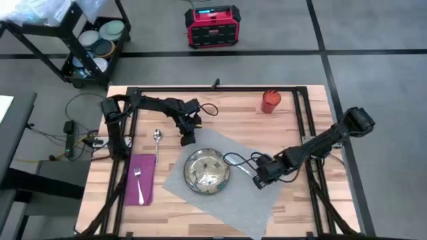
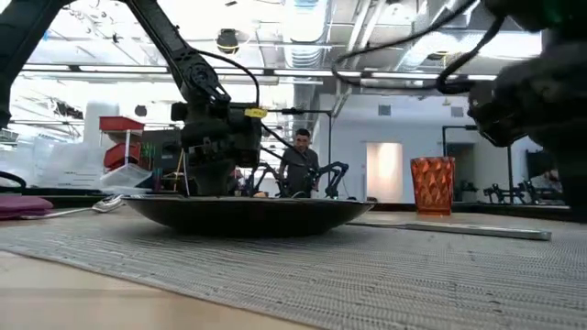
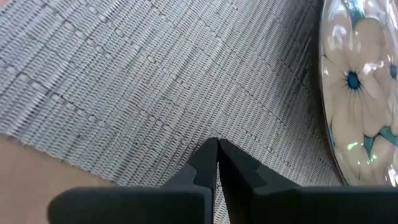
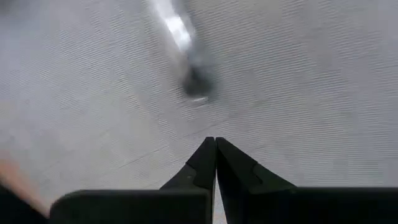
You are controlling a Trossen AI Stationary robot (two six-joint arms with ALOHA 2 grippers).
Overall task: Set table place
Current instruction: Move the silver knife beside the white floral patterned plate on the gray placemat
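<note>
from above, the grey mat [image 1: 220, 177] lies askew on the table [image 1: 293, 127], plate [image 1: 207, 171] on it; napkin [image 1: 140, 179] with fork [image 1: 139, 184] to the left, spoon [image 1: 157, 139] above, orange cup [image 1: 270, 101] far off. the low view shows the plate's dark rim. left gripper [image 3: 217, 149] is closed, empty, at the mat's edge. right gripper [image 4: 215, 147] (also pressed together, empty) hangs over the mat beside a blurred knife [image 4: 186, 56].

- The plate [image 3: 357, 93] was cut off by the left wrist view's edge.
- A blurred shiny object [image 4: 183, 53] on the mat [image 4: 298, 81] was the knife.
- The right arm [image 2: 532, 82] was blurred and cropped in the low view.
- The knife could not be made out in the high view.
</note>
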